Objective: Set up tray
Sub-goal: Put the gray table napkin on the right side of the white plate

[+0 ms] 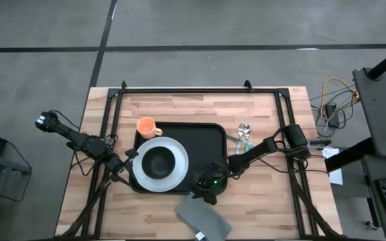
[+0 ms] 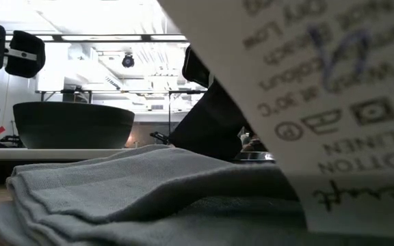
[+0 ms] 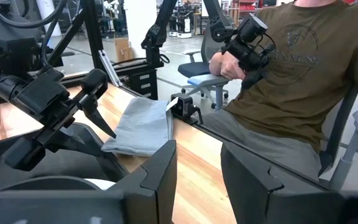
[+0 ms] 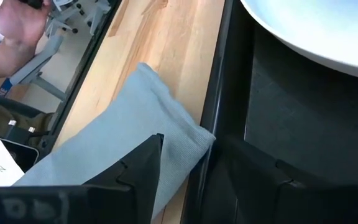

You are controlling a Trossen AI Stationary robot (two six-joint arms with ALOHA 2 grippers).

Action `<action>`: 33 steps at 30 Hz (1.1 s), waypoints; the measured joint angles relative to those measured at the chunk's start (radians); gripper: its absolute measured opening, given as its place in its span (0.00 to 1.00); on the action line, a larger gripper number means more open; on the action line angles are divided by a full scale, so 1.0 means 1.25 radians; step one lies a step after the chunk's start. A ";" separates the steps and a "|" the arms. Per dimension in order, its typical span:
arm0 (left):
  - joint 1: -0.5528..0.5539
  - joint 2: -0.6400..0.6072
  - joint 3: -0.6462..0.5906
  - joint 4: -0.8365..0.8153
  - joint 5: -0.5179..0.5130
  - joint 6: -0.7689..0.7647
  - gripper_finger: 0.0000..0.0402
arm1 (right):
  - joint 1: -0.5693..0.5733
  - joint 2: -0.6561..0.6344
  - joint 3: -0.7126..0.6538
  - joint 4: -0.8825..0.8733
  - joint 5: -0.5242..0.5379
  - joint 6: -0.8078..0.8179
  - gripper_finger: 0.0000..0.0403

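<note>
The tray (image 1: 210, 134) lies in the middle of the counter (image 1: 273, 201), already carrying a white plate (image 1: 173, 175) with a dark bowl (image 1: 158, 161) on it toward its left side, and an orange cup (image 1: 147, 126) at its far left corner. A spoon (image 1: 244, 132) lies on the counter just right of the tray. The grey napkin (image 1: 203, 217) rests off the tray's near edge, so the step in hand looks like fetching the napkin.

The right tool (image 4: 185, 171) hangs over the napkin's corner where it meets the tray's near rim, fingers spread with one on each side of the cloth's edge, not yet pinching it. The next move likely calls for lowering and pressing together on the fold, then lifting the cloth onto the tray.

The left tool (image 3: 197, 171) waits at the tray's left edge beside the plate, fingers spread and holding nothing. A seated person (image 3: 291, 81) is beyond the counter.
</note>
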 joint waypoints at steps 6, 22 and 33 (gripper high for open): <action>0.000 0.000 0.000 0.000 0.000 0.000 0.27 | 0.000 0.000 0.000 0.000 0.000 -0.002 0.36; 0.000 0.000 0.000 0.000 0.000 0.000 0.27 | 0.002 0.000 -0.001 -0.011 0.003 -0.041 0.18; 0.000 0.000 0.000 0.000 0.000 0.000 0.27 | 0.002 0.000 -0.001 -0.010 0.019 -0.058 0.02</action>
